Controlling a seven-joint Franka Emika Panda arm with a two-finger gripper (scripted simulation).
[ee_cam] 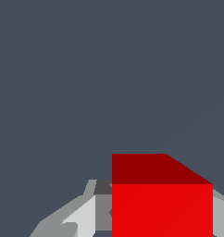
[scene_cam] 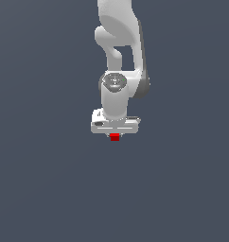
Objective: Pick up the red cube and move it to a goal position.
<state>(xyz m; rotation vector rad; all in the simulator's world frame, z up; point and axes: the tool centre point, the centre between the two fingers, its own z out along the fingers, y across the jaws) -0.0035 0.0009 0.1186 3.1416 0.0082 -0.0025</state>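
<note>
The red cube (scene_cam: 115,137) is a tiny bright red block just below the white gripper bar, in the middle of the exterior view. In the wrist view the red cube (ee_cam: 162,203) fills the space between the grey fingers (ee_cam: 84,217), which press against both of its sides. My gripper (scene_cam: 115,134) points down and is shut on the cube. The fingertips are hidden behind the cube and the bar in the exterior view. I cannot tell whether the cube rests on the dark surface or hangs above it.
The white arm (scene_cam: 118,56) rises behind the gripper toward the top of the exterior view. A plain dark blue-grey surface (scene_cam: 45,179) lies all around. No goal marker shows.
</note>
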